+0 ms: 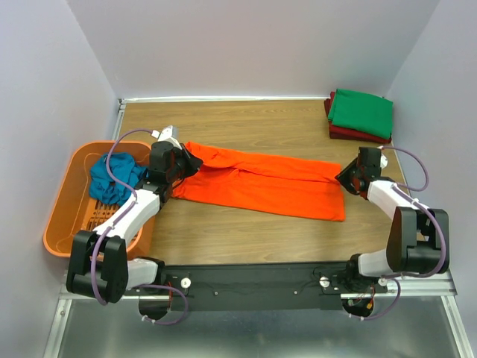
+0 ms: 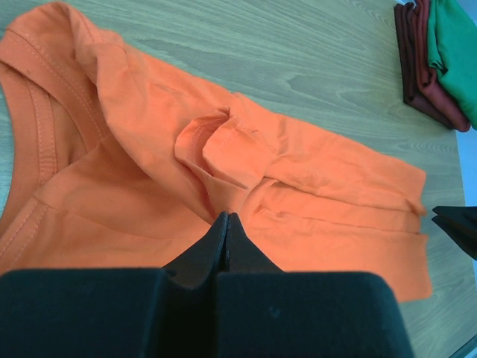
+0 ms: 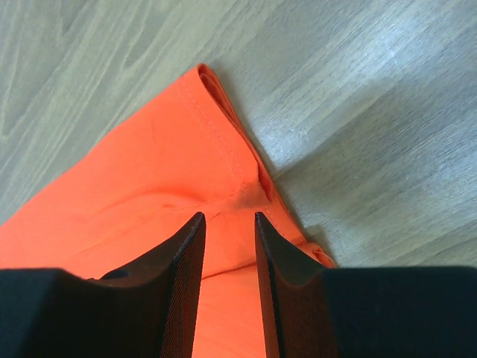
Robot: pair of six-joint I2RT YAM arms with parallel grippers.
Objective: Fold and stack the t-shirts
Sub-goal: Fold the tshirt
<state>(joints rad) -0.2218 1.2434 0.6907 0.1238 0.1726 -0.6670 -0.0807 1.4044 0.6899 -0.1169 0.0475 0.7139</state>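
Landmark: the orange basket (image 1: 63, 186), sitting at one end of the desk (image 1: 246, 119).
Orange t-shirt (image 1: 261, 186): lying lengthwise on the desk as a long, partly folded strip. Its collar end is lying just beside the basket and its hem end is reaching well away from it.
Teal-blue t-shirt (image 1: 112, 179): lying bunched inside the basket, waiting its turn.
Green t-shirt (image 1: 361, 112): resting folded on the dark red t-shirt (image 1: 358, 134), at the desk corner well apart from the basket.
Left pincer (image 2: 226, 218): holding its jaws together, tips meeting the orange cloth at the end nearer the basket. Whether a thin layer is being pinched is hard to confirm from the wrist view.
Right pincer (image 3: 226, 220): holding its jaws apart over the hem corner, at the end farthest from the basket.
Step in hand: probably preparing the next fold along the length.
Risk, slip: if only one layer is being caught, the folded-in sleeves are likely to open as the cloth lifts.
Risk, skew: uneven lifting by the two arms is likely to leave a crooked fold.
Risk, drag: pulling toward the basket could snag the collar on its rim.
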